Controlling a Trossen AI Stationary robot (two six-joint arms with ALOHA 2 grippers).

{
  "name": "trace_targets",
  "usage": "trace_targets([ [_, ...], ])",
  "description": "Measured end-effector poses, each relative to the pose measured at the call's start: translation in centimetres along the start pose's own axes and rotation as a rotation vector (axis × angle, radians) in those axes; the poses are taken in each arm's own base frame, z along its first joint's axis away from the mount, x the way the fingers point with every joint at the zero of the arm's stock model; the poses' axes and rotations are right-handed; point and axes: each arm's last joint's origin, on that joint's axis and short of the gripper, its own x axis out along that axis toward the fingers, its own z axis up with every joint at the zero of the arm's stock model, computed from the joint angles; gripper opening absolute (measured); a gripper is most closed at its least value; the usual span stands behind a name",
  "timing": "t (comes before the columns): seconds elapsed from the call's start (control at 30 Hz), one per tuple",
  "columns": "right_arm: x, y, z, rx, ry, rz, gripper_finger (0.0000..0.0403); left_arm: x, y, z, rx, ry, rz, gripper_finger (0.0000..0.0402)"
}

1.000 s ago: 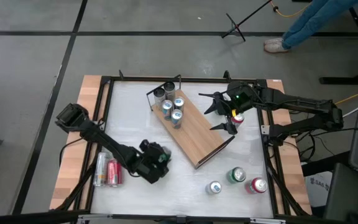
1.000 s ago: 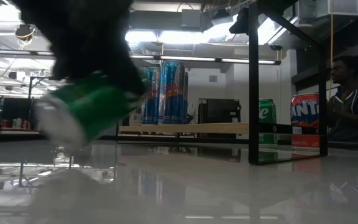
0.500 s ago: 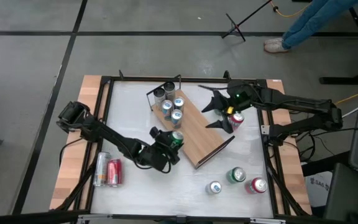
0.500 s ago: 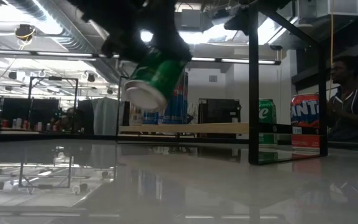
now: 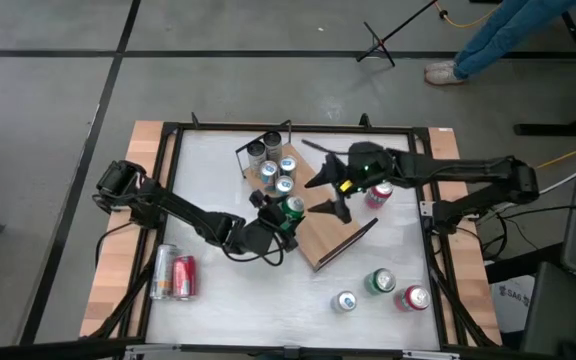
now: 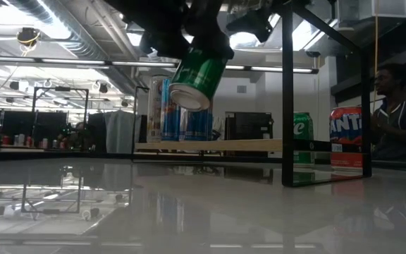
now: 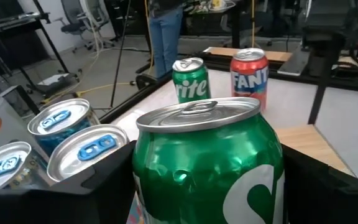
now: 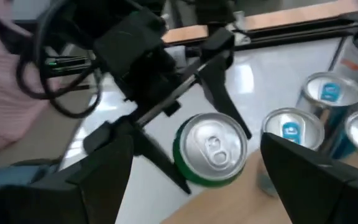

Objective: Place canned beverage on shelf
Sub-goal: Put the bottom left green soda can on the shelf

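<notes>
Left end effector clamped around a green aluminium soda can — tilted, raised over the light-brown wooden shelf — right end effector spread wide, empty, just beside.

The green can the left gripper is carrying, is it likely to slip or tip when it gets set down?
The green can hangs tilted in the left gripper, so it may wobble on landing. Its smooth metal looks slippery. Crowded cans nearby could get knocked.
</notes>
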Motion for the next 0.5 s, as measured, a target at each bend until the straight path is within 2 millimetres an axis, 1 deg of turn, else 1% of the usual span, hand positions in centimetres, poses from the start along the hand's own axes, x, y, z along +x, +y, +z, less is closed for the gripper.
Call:
trace_targets([
  [0.17, 1.4, 0.8, -0.4, -0.022, 0.007, -0.134, 0.0342, 0.1, 0.0, 0.0, 0.005, 0.004, -0.016, 0.0298],
  [0.33, 2.6, 1.3, -1.1, -0.021, 0.043, -0.120, 0.0342, 0.0, 0.0, 0.0, 0.006, 0.005, -0.019, 0.0298],
  [0.5, 3.5, 1.6, -1.5, 0.017, 0.058, -0.107, 0.0342, 0.0, 0.0, 0.0, 0.006, 0.005, -0.019, 0.0298],
])
